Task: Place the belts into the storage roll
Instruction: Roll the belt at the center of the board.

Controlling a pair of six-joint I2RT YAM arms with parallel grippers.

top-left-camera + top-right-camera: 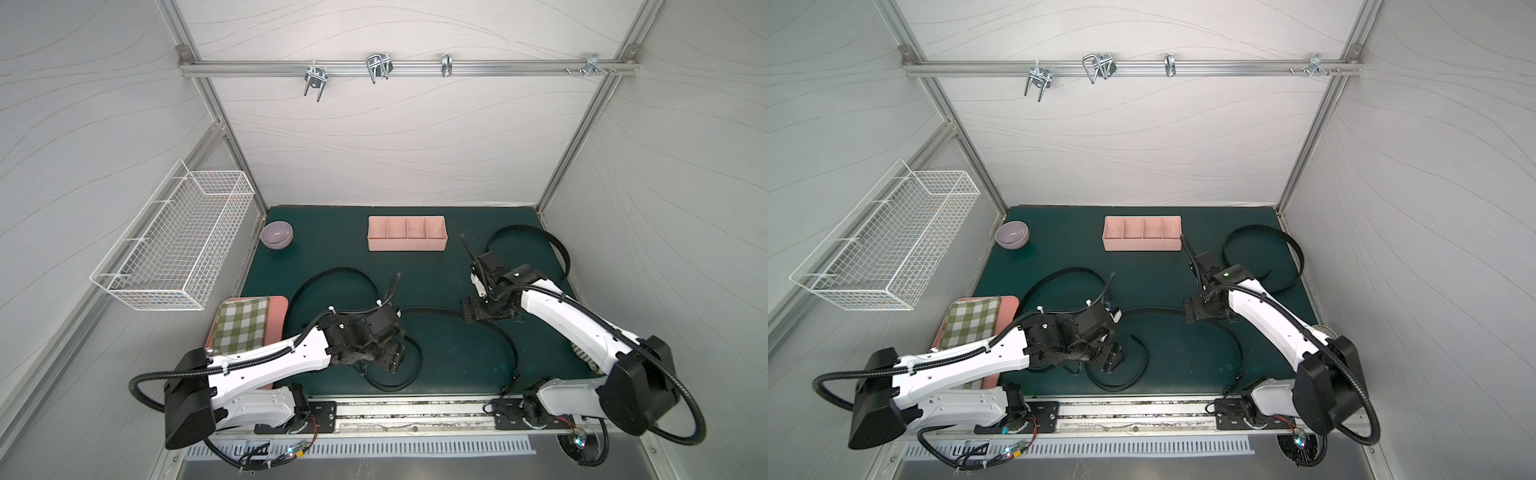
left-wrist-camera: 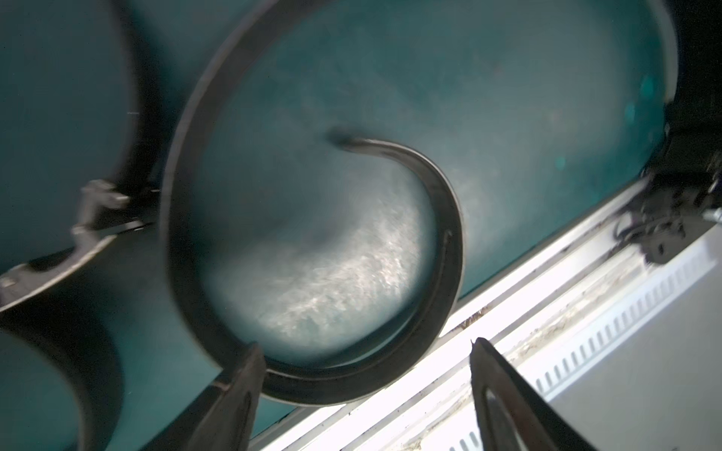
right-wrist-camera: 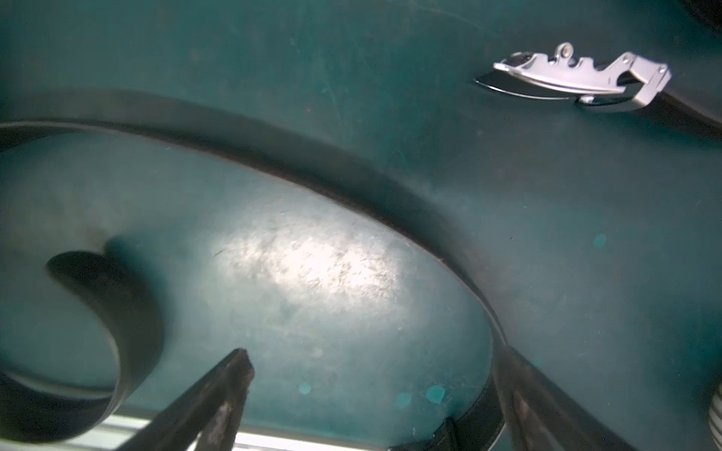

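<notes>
In both top views we see the storage roll (image 1: 406, 246), a long pale-pink tray split into four compartments, at 12 o'clock on the green desk (image 1: 332, 245). The belts are thin black straps standing on edge in loose curves, all on the desk outside the storage roll. The left belt (image 1: 340, 269) arcs at 9 o'clock, the right belt (image 1: 1256, 227) loops at 2 o'clock, and the middle belt (image 1: 432, 309) sweeps from the centre towards 5 o'clock. A curled strap end (image 1: 390, 389) sits at 6 o'clock; the arm hides which belt it joins. The left end effector (image 1: 397, 360) hangs inside that curl, with the storage roll well apart at its 12 o'clock. The right end effector (image 1: 468, 310) is over the middle belt, with the storage roll at its 11 o'clock. In the left wrist view, somewhat blurred, the curl is a matte black spiral whose outer turn (image 2: 312, 384) crosses the gap between the fingers (image 2: 234, 398), just beside one of them. Those fingers stand wide apart and clamp nothing. In the right wrist view the fingers (image 3: 523, 398) are likewise spread with nothing held. The middle belt (image 3: 312, 172) curves past and meets one finger, though we cannot tell whether they touch, and a silver buckle (image 3: 578, 76) lies well apart from the tips.
</notes>
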